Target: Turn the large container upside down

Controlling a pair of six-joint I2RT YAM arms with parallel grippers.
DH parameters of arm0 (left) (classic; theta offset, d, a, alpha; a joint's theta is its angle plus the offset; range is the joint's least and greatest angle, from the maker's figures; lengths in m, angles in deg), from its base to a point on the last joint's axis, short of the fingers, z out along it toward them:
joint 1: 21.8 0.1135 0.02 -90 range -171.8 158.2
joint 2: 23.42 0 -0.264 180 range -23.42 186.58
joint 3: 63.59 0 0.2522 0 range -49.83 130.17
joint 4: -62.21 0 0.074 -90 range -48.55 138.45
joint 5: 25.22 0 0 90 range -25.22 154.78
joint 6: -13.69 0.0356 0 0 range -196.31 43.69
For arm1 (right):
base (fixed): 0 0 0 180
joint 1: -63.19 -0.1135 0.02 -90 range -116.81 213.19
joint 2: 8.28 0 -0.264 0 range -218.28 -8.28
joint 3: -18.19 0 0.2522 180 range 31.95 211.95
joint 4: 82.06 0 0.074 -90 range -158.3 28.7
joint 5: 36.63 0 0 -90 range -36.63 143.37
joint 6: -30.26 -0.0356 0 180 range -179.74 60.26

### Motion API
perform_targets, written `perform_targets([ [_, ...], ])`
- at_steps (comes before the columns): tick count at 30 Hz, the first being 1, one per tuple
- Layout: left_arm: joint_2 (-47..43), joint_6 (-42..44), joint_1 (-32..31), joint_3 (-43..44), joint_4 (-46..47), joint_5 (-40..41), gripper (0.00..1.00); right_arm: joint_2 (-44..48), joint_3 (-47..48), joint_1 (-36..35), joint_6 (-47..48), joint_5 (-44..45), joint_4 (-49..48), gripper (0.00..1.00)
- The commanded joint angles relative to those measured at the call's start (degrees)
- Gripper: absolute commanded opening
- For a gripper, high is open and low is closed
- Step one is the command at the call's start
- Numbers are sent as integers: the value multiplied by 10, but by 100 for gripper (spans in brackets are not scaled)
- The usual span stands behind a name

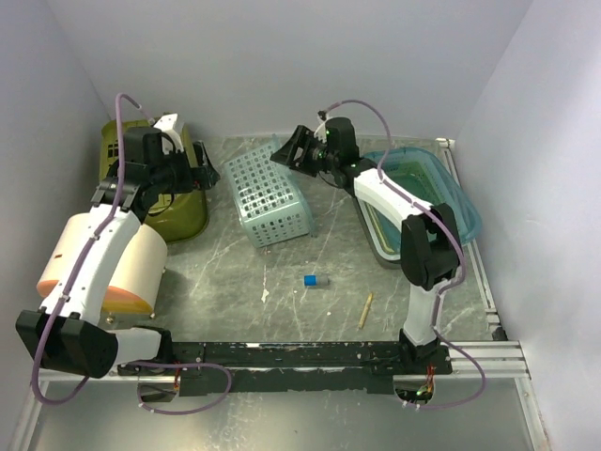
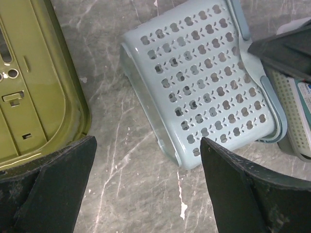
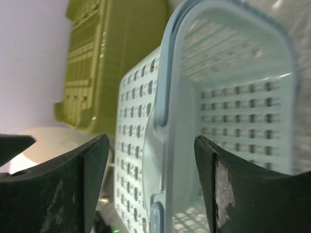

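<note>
The light blue perforated container (image 1: 268, 197) lies tipped on its side mid-table, its open mouth facing back and right. In the left wrist view its holed wall (image 2: 204, 82) shows; the right wrist view looks into its inside (image 3: 238, 97). My right gripper (image 1: 293, 150) is at the container's far upper rim. Its jaws are open around that rim (image 3: 150, 141), with a gap on each side. My left gripper (image 1: 202, 174) hovers open just left of the container over bare table (image 2: 148, 145), holding nothing.
An olive green crate (image 1: 183, 202) stands at the back left, close under the left arm. A teal clear tub (image 1: 441, 188) sits at the right beneath the right arm. A cream and orange roll (image 1: 122, 268), a small blue block (image 1: 311, 280) and a wooden stick (image 1: 365, 310) lie nearer.
</note>
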Motion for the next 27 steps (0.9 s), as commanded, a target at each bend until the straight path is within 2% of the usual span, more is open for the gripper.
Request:
perform_targets([
  [1, -14, -3, 4, -13, 29, -9, 99, 63, 66, -1, 207, 143, 181, 73],
  [6, -26, -1, 4, -58, 62, 20, 99, 91, 135, -35, 376, 259, 326, 82],
  [9, -24, -30, 3, -77, 94, -3, 99, 114, 137, -64, 405, 315, 355, 83],
  [11, -4, -38, 3, -67, 86, -31, 99, 128, 119, -82, 416, 317, 351, 82],
  [16, 33, -35, 3, -48, 72, -73, 99, 105, 125, -108, 420, 329, 400, 72],
  [22, 31, -33, 3, -53, 76, -66, 99, 108, 85, -112, 407, 293, 392, 59],
  [27, 37, -32, 3, -52, 71, -71, 99, 107, 72, -114, 407, 296, 393, 56],
])
